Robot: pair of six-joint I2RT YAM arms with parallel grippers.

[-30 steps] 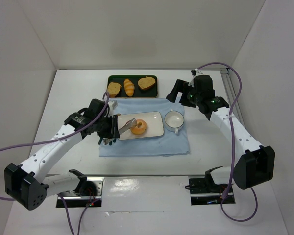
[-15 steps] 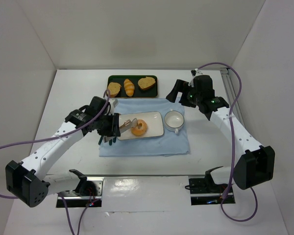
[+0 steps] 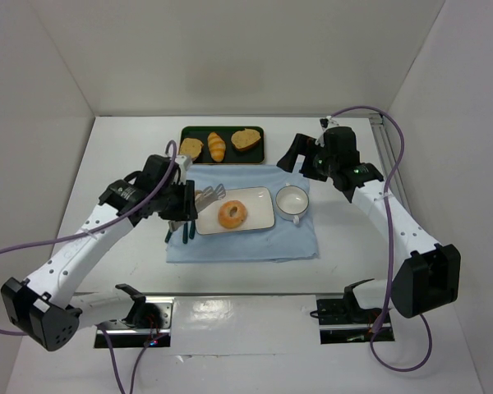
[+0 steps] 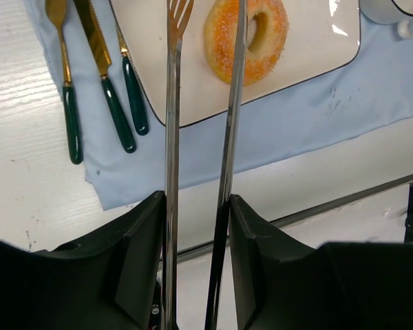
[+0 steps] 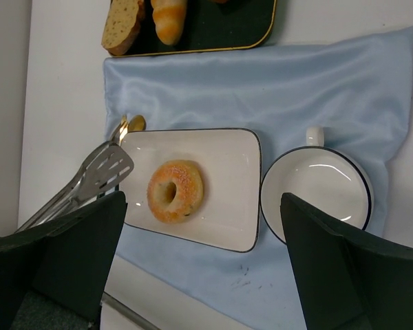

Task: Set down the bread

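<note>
A blue cloth carries a white rectangular plate, with a dark tray at its 12 o'clock. The left gripper clamps metal tongs, whose tips are parted and off the food. The right gripper is spread wide with nothing in it. A cup sits at the plate's 3 o'clock. The bread lies on the plate, and cutlery lies at its 9 o'clock.

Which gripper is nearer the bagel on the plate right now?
Left. The left gripper, holding tongs, sits just off the left end of the plate beside the bagel; the right gripper hangs open farther off, beyond the cup.
</note>
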